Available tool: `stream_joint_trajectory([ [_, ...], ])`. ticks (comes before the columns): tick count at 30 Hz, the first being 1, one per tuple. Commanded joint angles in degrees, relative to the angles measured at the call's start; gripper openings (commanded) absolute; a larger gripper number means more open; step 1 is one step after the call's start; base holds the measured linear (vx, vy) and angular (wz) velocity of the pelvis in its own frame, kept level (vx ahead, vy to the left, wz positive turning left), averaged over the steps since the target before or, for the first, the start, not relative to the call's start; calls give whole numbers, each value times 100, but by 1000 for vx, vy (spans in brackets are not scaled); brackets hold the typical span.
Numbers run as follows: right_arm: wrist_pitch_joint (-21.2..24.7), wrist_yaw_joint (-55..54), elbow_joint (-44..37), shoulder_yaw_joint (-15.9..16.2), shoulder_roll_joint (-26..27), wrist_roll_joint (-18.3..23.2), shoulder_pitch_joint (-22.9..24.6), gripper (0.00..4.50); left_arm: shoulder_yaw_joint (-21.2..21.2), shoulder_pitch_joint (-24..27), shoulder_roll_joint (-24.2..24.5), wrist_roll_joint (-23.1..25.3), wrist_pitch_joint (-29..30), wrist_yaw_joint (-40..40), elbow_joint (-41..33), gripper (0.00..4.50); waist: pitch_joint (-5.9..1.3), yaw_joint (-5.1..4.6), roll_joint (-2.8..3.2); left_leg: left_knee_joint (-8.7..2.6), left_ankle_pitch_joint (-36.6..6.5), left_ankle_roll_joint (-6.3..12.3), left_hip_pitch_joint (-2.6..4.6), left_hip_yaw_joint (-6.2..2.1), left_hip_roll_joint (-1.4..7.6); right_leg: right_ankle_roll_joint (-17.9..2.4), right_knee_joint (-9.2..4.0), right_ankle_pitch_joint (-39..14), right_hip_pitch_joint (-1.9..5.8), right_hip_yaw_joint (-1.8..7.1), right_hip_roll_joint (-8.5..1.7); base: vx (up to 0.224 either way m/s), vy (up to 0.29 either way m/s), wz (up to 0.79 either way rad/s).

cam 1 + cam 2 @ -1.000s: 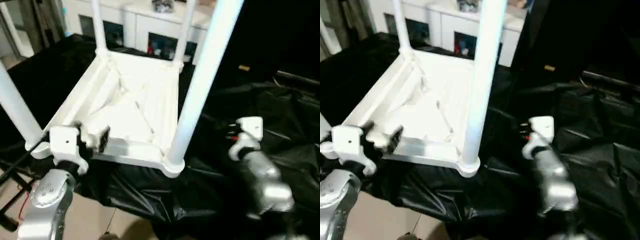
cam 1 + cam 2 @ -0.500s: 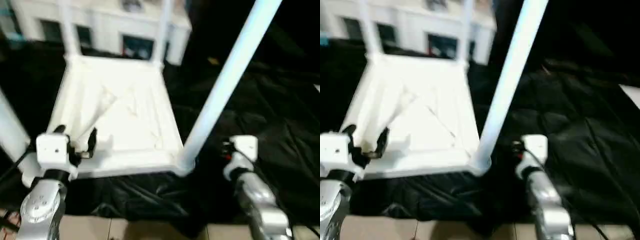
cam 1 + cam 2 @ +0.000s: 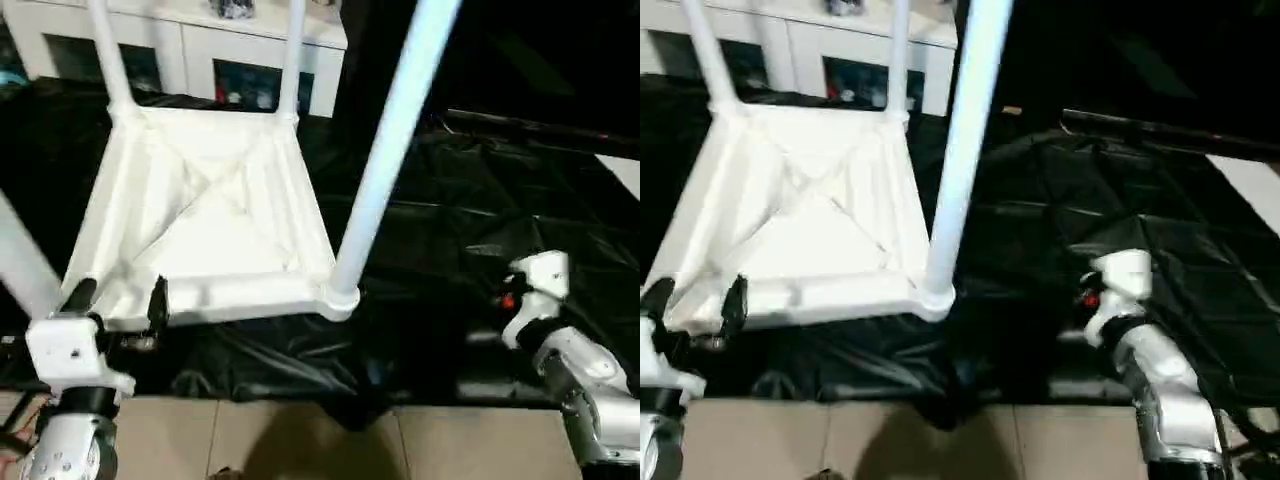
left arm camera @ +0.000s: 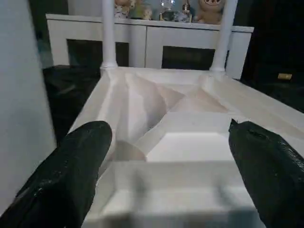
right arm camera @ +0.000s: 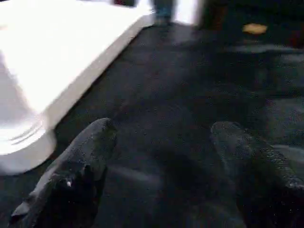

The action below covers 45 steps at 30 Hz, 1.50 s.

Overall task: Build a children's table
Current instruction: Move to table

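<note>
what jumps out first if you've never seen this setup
The upside-down white tabletop lies on black sheeting, ribbed underside up, with white legs rising from its corner sockets; the near right leg is the boldest, cutting up through the picture. The left gripper hovers open at the tabletop's near edge, and the right gripper hangs open over the sheeting, apart from the table. A white glass-door cabinet stands behind.

silver forearms, white boxy wrist housings, black gripper fingers [image 4: 80,161], a red mark on the right wrist.
</note>
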Motion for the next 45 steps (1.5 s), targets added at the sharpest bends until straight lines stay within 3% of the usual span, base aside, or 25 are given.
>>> stream_joint_trajectory([
  [1,67,234,-274,32,-150,200,49,413,-141,-25,-9,45,16,-25,-84,450,-131,7,84,-621,-2023,-432,123,-323,680,-741,-551,-2007,-73,388,-568,0,0,0],
  [3,134,-74,-318,93,-84,-25,77,433,-270,-254,29,27,134,-182,122,450,-160,13,257,-644,-1735,-458,127,-312,683,-810,-467,-1254,-79,379,-514,0,0,0],
  [4,217,-321,-384,71,70,-87,149,433,-334,-406,14,16,148,-218,211,450,-165,-17,184,-635,-1643,-465,128,-289,676,-814,-470,-1093,-87,372,-477,0,0,0],
  [9,-317,-1382,-283,349,660,-874,252,433,-510,-1092,22,167,397,-119,769,450,-255,-67,423,-640,-1215,-639,87,-330,645,-936,-270,9,-30,340,-402,0,0,0],
  [11,-348,-1592,-170,559,884,-974,205,433,-509,-1380,80,270,443,-74,1037,450,-283,-141,384,-632,-1255,-873,141,-389,700,-909,-221,338,-43,284,-239,0,0,0],
  [12,-369,-1612,-150,581,930,-967,193,433,-489,-1435,68,259,473,-42,1061,450,-357,-221,536,-712,-1638,-204,-52,-906,452,-935,-131,403,166,-178,-51,0,0,0],
  [13,-357,-1630,-137,645,1037,-940,173,433,-425,-1518,94,321,457,53,1130,450,-362,-338,597,-704,-1604,83,88,-1173,564,-1100,0,316,41,-215,28,6,-55,37],
  [15,-418,-1672,-55,856,1213,-1019,100,433,-305,-1598,200,419,447,169,1180,450,-306,-601,663,-859,-789,1525,283,-2051,721,-1441,546,-1080,-270,-70,237,43,-111,47],
  [16,-419,-1672,-53,862,1217,-1021,98,433,-303,-1598,203,425,449,175,1181,450,-312,-663,591,-865,-400,1931,280,-2234,518,-1576,601,-1186,-358,118,237,14,-195,53],
  [17,-402,-1634,-14,929,1309,-996,71,433,-219,-1589,234,382,522,216,1167,450,-312,-663,591,-865,-400,1931,280,-2234,518,-1576,601,-1186,-358,118,237,-13,-278,55],
  [18,-518,-1592,64,985,1410,-998,33,433,-119,-1575,230,245,566,217,1140,450,-390,-599,333,-578,5,1750,-266,-1913,-309,-2200,-73,-418,139,509,-127,-13,-278,55],
  [19,-442,-1550,169,987,1537,-891,-3,433,-38,-1514,247,217,594,252,1107,450,-339,-395,152,341,-63,1250,-466,-896,-514,-2105,-486,1358,383,807,-513,-33,-269,44],
  [20,-438,-1551,181,988,1545,-887,-8,433,-31,-1505,246,220,600,261,1099,450,-298,-351,251,354,73,769,-359,-782,-317,-1424,-400,1693,291,704,-739,-36,-225,4],
  [21,-462,-1496,368,1051,1609,-878,-116,433,49,-1322,176,270,701,420,858,450,-262,-212,57,403,5,54,-366,-635,-185,133,-478,1950,244,647,-787,-36,-225,4],
  [23,-509,-1421,517,1093,1621,-867,-216,433,111,-1200,92,305,769,535,670,450,-302,-11,57,635,-680,163,-449,-645,-121,1195,-458,2221,413,1110,-1074,-14,-157,-3],
  [25,-493,-1414,694,1115,1560,-921,-286,433,50,-1072,141,518,869,602,608,450,-280,117,87,616,-866,-29,-419,-756,-25,556,-381,2797,510,1098,-1101,-6,-94,4],
  [27,-440,-1204,593,1116,1464,-809,-250,433,86,-1022,184,497,893,589,578,450,-268,233,179,-50,-225,7,-85,-724,152,-601,-329,2401,467,603,-435,0,0,0],
  [28,-414,-1035,437,1062,1416,-678,-176,433,154,-1042,213,396,846,540,588,450,-349,183,364,-357,271,499,216,-831,659,-679,-50,1960,260,378,-187,-12,66,11],
  [29,-383,-744,240,999,1325,-463,-79,433,256,-1131,258,238,704,446,701,450,-349,183,364,-357,271,499,216,-831,659,-679,-50,1960,260,378,-187,-7,71,24],
  [30,-355,-563,150,994,1254,-362,-33,443,271,-1161,324,80,572,233,820,450,-387,98,435,-330,1509,1586,571,-1156,1333,-792,342,637,-336,423,-263,-7,71,24],
  [32,-350,-382,85,978,1156,-280,-26,443,305,-1194,408,-224,436,-141,980,450,-264,78,342,-294,1249,1586,219,-755,805,-952,39,686,-186,474,-311,-41,55,10],
  [33,-394,-327,109,924,1085,-267,-61,443,358,-1225,405,-268,373,-154,1044,450,-200,114,358,-359,120,1059,146,-561,574,-1172,-120,222,-84,521,-383,-58,56,3],
  [36,-291,102,-176,911,689,-120,-100,443,676,-1279,464,-653,408,-277,1006,450,-177,97,231,-545,-1626,-152,188,-403,593,-1211,-268,-935,9,520,-381,-74,15,2],
  [41,37,936,-550,954,185,231,-11,443,857,-1189,550,-682,558,-139,978,450,-141,38,-12,-589,-1992,-385,130,-354,609,-837,-393,-1969,-48,523,-417,-57,6,-1],
  [45,248,1483,-534,1148,-7,470,-107,443,1000,-1457,760,-637,676,-62,1230,450,-153,88,49,-586,-1536,-342,130,-349,614,-804,-361,-1472,-107,509,-397,0,0,0],
])
